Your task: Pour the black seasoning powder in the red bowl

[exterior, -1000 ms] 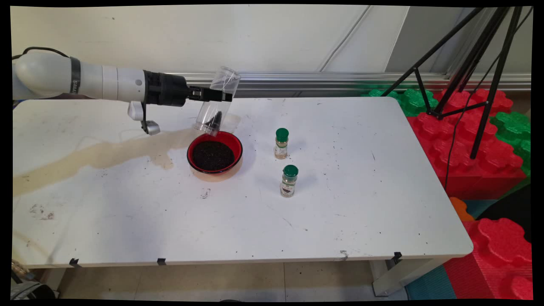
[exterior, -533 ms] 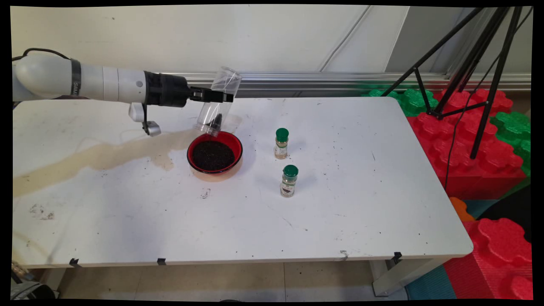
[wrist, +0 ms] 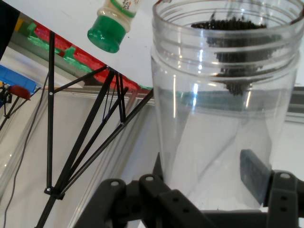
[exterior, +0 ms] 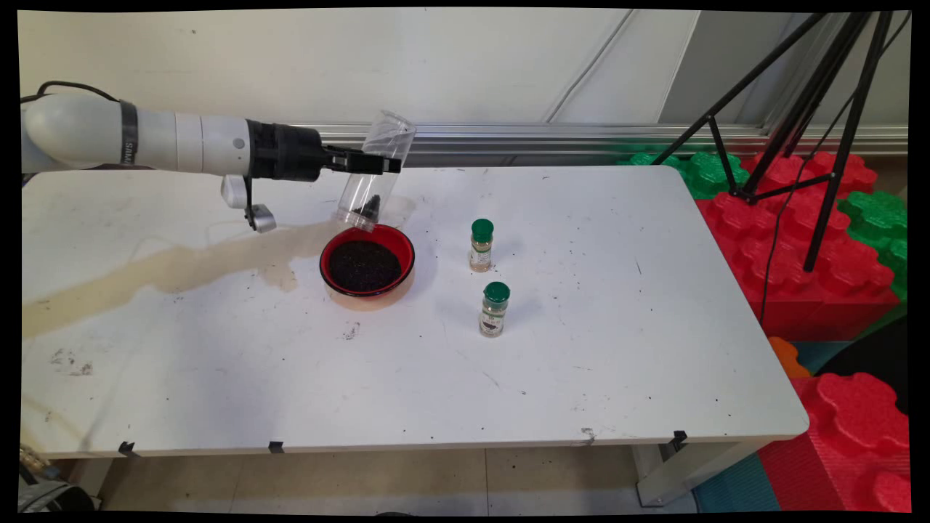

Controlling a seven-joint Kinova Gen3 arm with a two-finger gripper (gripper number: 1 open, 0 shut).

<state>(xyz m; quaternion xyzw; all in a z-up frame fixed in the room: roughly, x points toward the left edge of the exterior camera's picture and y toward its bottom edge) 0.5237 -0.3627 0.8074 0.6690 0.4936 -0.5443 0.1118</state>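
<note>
With the gripper (exterior: 378,163) clamped on the clear jar (exterior: 370,185), keep its tilted mouth directly over the red bowl (exterior: 367,267) so the dark grains (wrist: 228,28) land inside, not on the table (exterior: 581,349).

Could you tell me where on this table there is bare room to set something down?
The widest bare patch is the table's right part, from the two spice jars to its right edge. The near strip in front of the red bowl is also free. It is crowded around the bowl, where the gripper holds a tilted clear jar above it, beside the arm's brownish shadow.
</note>
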